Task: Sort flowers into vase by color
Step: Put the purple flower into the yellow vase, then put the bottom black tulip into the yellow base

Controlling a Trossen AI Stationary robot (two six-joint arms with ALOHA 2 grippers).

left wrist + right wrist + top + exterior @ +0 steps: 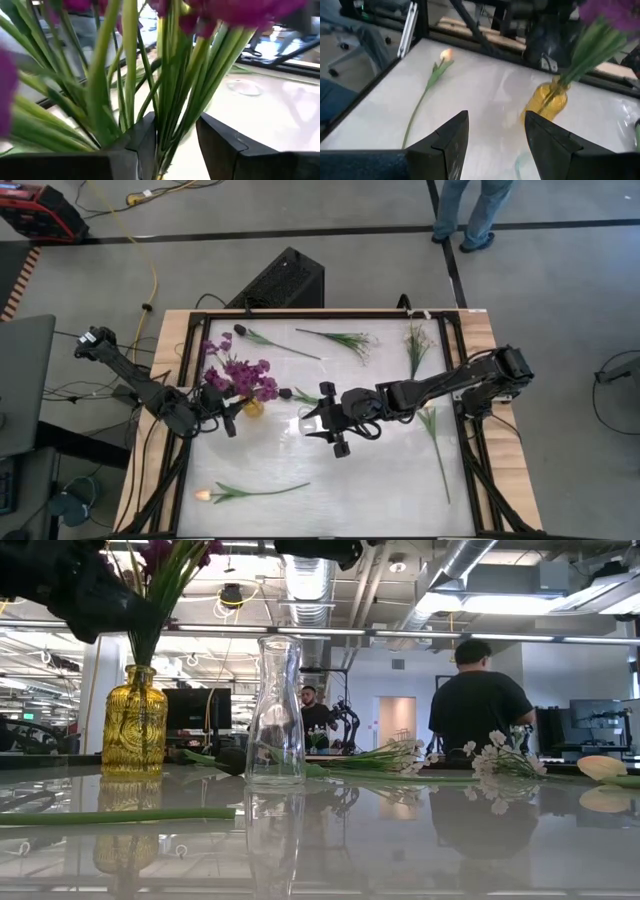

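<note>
A yellow glass vase (252, 408) (134, 730) (547, 102) stands left of the table's middle and holds purple flowers (240, 375) on green stems (172, 90). My left gripper (226, 418) (176, 145) is at the vase's left side, open, with its fingers on either side of those stems above the mouth. A clear glass vase (275, 710) stands empty beside the yellow one. My right gripper (322, 425) (496, 137) hovers open above the clear vase and touches nothing. A pale orange tulip (210, 495) (440, 65) lies near the near edge. My left gripper has the purple flowers' stems (167, 130) between its fingers, coming level from the table's left, just above the vase's mouth. A gap shows between the stems and one finger. Whether the other finger (147, 142) touches them I cannot tell.
Loose flowers lie flat on the table: a dark purple bud (242, 330), white sprigs (350, 340) (415, 340) along the far edge, a long green stem (437, 450) on the right. A person (478, 705) stands beyond the table. A black box (280, 280) sits past the far edge.
</note>
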